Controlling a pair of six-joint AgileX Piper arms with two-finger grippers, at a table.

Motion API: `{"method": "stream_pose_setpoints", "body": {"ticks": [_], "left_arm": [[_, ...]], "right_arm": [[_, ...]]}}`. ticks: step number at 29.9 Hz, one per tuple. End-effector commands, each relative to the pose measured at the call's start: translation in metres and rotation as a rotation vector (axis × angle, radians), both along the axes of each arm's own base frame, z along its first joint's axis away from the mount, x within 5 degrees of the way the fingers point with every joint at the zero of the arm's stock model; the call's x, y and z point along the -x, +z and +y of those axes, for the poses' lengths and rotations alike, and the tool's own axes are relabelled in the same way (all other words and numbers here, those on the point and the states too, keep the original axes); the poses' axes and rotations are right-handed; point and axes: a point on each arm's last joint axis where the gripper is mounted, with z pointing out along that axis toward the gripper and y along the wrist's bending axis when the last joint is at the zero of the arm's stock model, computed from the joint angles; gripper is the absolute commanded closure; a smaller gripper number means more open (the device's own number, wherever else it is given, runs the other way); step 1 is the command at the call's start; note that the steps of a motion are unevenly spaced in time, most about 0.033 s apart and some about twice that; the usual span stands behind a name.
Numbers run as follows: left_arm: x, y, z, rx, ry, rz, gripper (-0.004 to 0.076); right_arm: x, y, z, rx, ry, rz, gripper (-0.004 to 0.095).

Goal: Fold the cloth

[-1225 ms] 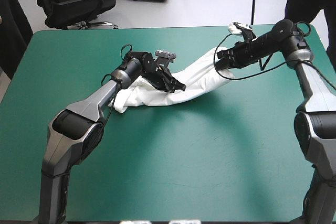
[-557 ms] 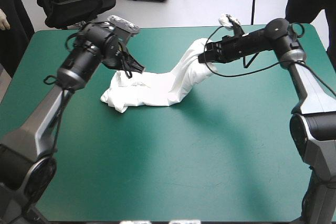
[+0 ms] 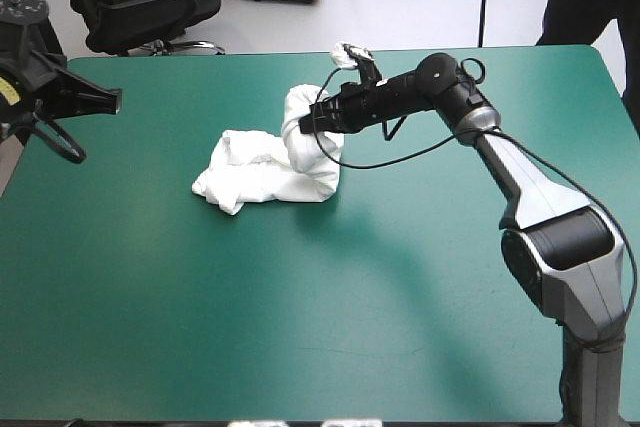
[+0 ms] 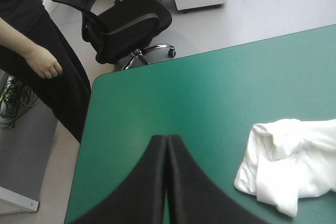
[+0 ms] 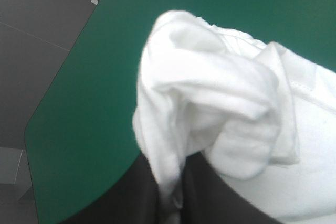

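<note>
The white T-shirt (image 3: 262, 172) lies as a crumpled heap on the teal-green table, a little left of the middle toward the far side. One end of it rises in a hump (image 3: 300, 122) and is pinched by my right gripper (image 3: 304, 124), which reaches in from the right just above the heap. In the right wrist view the T-shirt (image 5: 210, 103) bulges ahead of the right gripper (image 5: 172, 203), with a fold caught between the black fingers. My left gripper (image 3: 113, 99) hangs shut and empty over the table's far left part. The left wrist view shows the left gripper (image 4: 167, 140) as one arch, well apart from the T-shirt (image 4: 289, 166).
The table's far left corner (image 4: 100, 80) and left edge lie far below the left gripper. A black office chair (image 3: 140, 2) stands on the floor beyond that corner. Bare teal-green cover (image 3: 350, 297) stretches across the near half.
The left gripper has let go of the T-shirt, lifted and swung away to the far left. The right gripper has carried its end of the T-shirt leftward over the heap.
</note>
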Motion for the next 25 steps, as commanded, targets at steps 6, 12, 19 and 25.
{"method": "stream_pose_setpoints", "body": {"ticks": [6,12,19,25], "left_arm": [[0.011,0.005,0.006,-0.003,0.011,-0.050,0.0741],[0.013,0.005,0.007,-0.003,0.014,-0.048,0.0741],[0.023,0.008,0.010,0.006,0.015,-0.061,0.0741],[0.031,0.011,0.012,0.023,0.004,-0.070,0.0741]], "right_arm": [[-0.001,0.026,0.044,-0.130,0.077,-0.095,0.0837],[-0.003,0.021,0.062,-0.212,0.183,-0.059,0.0435],[-0.002,0.033,0.053,-0.160,0.225,-0.118,0.0315],[-0.017,0.041,0.009,-0.014,0.115,-0.087,0.0318]]}}
